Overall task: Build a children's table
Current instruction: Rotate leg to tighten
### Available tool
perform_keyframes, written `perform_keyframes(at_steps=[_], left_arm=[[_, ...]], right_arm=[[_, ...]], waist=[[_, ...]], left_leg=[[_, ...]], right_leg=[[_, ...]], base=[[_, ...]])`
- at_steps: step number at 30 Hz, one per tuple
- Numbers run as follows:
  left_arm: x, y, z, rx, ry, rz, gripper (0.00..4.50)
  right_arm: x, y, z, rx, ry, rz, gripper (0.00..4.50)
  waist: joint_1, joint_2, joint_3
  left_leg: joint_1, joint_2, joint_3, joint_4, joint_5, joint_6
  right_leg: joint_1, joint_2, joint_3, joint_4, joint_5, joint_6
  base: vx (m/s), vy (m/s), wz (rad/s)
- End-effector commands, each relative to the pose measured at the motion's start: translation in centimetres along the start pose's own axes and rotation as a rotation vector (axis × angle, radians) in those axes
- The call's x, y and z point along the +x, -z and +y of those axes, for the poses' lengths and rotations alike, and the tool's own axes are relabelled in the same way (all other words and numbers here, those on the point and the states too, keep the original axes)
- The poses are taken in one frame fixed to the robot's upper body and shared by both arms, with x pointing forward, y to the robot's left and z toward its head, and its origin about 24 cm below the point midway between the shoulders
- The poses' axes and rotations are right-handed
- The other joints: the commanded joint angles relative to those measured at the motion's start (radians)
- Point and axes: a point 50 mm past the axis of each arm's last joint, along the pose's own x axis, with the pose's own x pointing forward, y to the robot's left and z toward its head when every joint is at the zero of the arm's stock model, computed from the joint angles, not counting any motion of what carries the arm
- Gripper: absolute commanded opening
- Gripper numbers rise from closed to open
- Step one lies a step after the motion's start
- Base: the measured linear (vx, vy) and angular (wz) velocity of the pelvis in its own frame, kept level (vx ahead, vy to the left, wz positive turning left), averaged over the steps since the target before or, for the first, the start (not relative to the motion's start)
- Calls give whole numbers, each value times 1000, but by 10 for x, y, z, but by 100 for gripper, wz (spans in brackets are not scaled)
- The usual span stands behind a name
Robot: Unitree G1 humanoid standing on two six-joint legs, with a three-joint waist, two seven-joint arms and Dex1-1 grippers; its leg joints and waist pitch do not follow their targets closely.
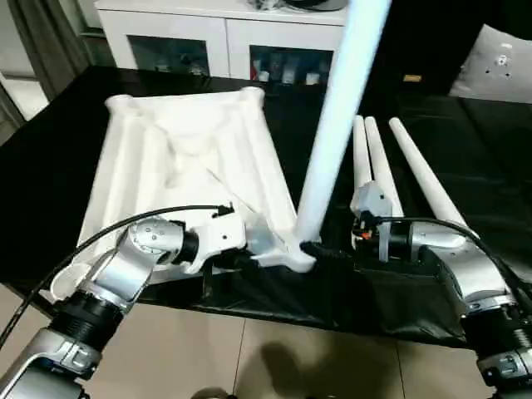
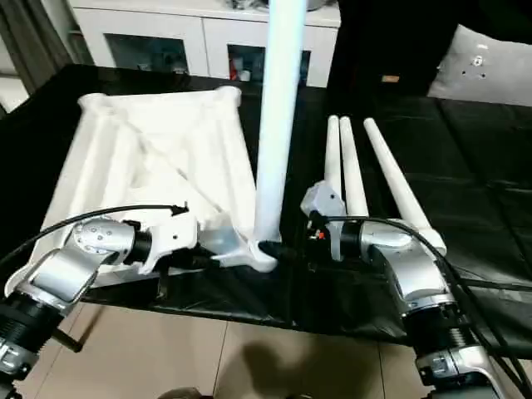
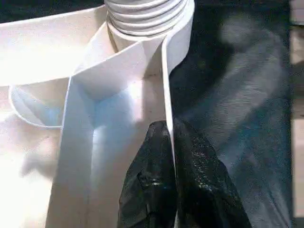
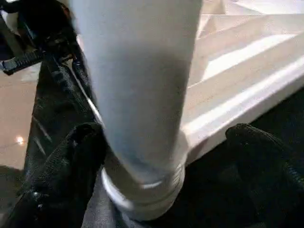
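The white table top (image 1: pixel 191 150) lies upside down, ribs up, on the black worktable. One white leg (image 1: pixel 337 125) stands upright in the near right corner socket (image 1: pixel 295 258); its threaded end (image 3: pixel 142 14) sits in that socket. My left gripper (image 3: pixel 168 137) is shut on the thin rim wall of the table top just beside this corner. Around the base of the leg sits my right gripper (image 4: pixel 166 137), open, one finger (image 4: pixel 71 161) close against the leg and the other (image 4: pixel 256 152) standing clear of it. Three more legs (image 1: pixel 382 166) lie side by side to the right.
The upright leg's corner is at the worktable's front edge (image 1: pixel 274 307), with tiled floor (image 1: pixel 249 357) below. A white cabinet (image 1: pixel 224 33) stands behind the worktable, and a grey cushion (image 1: pixel 499 58) lies at the far right. A black cable (image 1: pixel 125 220) arcs over my left forearm.
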Motion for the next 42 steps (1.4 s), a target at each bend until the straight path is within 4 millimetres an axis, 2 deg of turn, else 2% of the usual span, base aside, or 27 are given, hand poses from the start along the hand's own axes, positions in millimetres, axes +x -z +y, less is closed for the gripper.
perform_keyframes(at_steps=[1, 6, 10, 17, 24, 25, 27, 28, 29, 30, 31, 32, 33, 34, 35, 36, 37, 38, 39, 40, 42], left_arm=[[11, 3, -15, 38, 139, 45, 0], [12, 3, -16, 54, 171, 40, 0], [12, 5, -17, 59, 184, 41, 0], [12, 7, -20, 51, 201, 47, 0], [12, 10, -22, 27, 208, 43, 0], [12, 10, -22, 12, 205, 35, 0], [13, 9, -22, -42, 170, 1, 0], [14, 7, -20, -104, 110, -25, 0], [15, 7, -20, -145, 74, -36, 0], [16, 5, -19, -205, 23, -59, 0], [17, 4, -19, -232, 0, -70, 0], [19, 2, -18, -276, -44, -86, 0], [20, 1, -17, -302, -71, -94, 0], [22, -1, -16, -333, -98, -102, 0], [25, -3, -14, -365, -134, -107, 0], [30, -7, -10, -398, -192, -107, 0], [31, -8, -10, -406, -205, -107, 0], [36, -12, -5, -434, -263, -107, 0], [39, -15, -2, -450, -300, -107, 0], [44, -21, 2, -468, -347, -112, 0], [51, -33, 8, -488, -423, -120, 0]], right_arm=[[2, 2, 3, 2, -49, 16, 394], [5, 4, 7, 33, -109, 17, 365], [5, 8, 10, 68, -153, 27, 325], [4, 15, 15, 104, -190, 46, 265], [7, 23, 22, 159, -214, 47, 245], [8, 24, 24, 179, -216, 42, 244], [12, 28, 28, 222, -204, 36, 243], [19, 32, 30, 248, -145, 40, 243], [24, 33, 28, 265, -91, 27, 243], [31, 32, 25, 300, -16, 4, 243], [34, 32, 23, 317, 17, -6, 243], [39, 32, 21, 337, 58, -15, 243], [42, 32, 21, 347, 79, -18, 242], [46, 32, 19, 364, 110, -25, 242], [51, 32, 16, 385, 154, -29, 241], [58, 32, 12, 415, 219, -28, 241], [59, 32, 11, 422, 234, -27, 241], [66, 33, 7, 445, 290, -15, 241], [70, 33, 6, 454, 325, -3, 241], [75, 34, 3, 484, 377, 11, 241], [84, 36, 2, 501, 436, 47, 241]], waist=[[-2, 4, -66], [2, 4, -66], [4, 3, -65], [6, 2, -66], [11, 1, -65], [12, 1, -65], [13, 10, -64], [11, 5, -63], [7, 6, -62], [6, 15, -60], [-1, 9, -60], [-12, 6, -51], [-22, 7, -51], [-31, 5, -50], [-34, 5, -48], [-41, -1, -47], [-44, 3, -47], [-48, -3, -47], [-54, 0, -46], [-58, -1, -44], [-64, -2, -45]], left_leg=[[7, 147, -55, -77, -64, 78], [7, 147, -53, -76, -83, 73], [7, 147, -54, -77, -105, 58], [6, 146, -55, -75, -91, 52], [5, 144, -55, -73, -92, 58], [5, 145, -55, -75, -101, 55], [6, 147, -56, -77, -118, 43], [8, 147, -58, -80, -141, 27], [6, 146, -58, -81, -154, 18], [7, 146, -62, -82, -170, 9], [6, 145, -61, -84, -183, -2], [1, 138, -68, -86, -229, -15], [5, 135, -72, -84, -266, -32], [10, 133, -73, -82, -285, -32], [13, 132, -73, -82, -295, -32], [16, 128, -72, -79, -301, -24], [17, 127, -73, -77, -304, -25], [19, 124, -73, -79, -317, -15], [19, 126, -73, -80, -324, -18], [23, 126, -76, -81, -350, -24], [25, 121, -77, -78, -360, -26]], right_leg=[[52, -124, 79, -33, -45, -291], [52, -125, 81, -34, -54, -294], [52, -125, 82, -37, -95, -284], [53, -126, 82, -36, -103, -278], [53, -126, 82, -39, -125, -267], [53, -126, 82, -41, -143, -263], [52, -126, 82, -42, -161, -260], [52, -128, 82, -46, -193, -256], [50, -130, 85, -47, -211, -256], [49, -130, 84, -51, -238, -249], [51, -130, 86, -52, -256, -246], [52, -131, 82, -65, -358, -220], [53, -136, 80, -74, -462, -187], [47, -134, 80, -85, -533, -159], [42, -132, 79, -90, -558, -150], [38, -130, 78, -96, -595, -137], [36, -130, 76, -98, -605, -134], [35, -125, 73, -105, -624, -109], [32, -123, 72, -101, -618, -114], [28, -119, 67, -108, -635, -101], [27, -121, 64, -111, -647, -96]], base=[[0, 0, 0], [0, 0, 0], [0, 0, 0], [0, 0, 0], [0, 0, 0], [0, 0, 0], [0, 0, 0], [0, 0, 0], [0, 0, 0], [0, 0, 0], [0, 0, 0], [0, 0, 0], [0, 0, 0], [0, 0, 0], [0, 0, 0], [0, 0, 0], [0, 0, 0], [0, 0, 0], [0, 0, 0], [0, 0, 0], [0, 0, 0]])
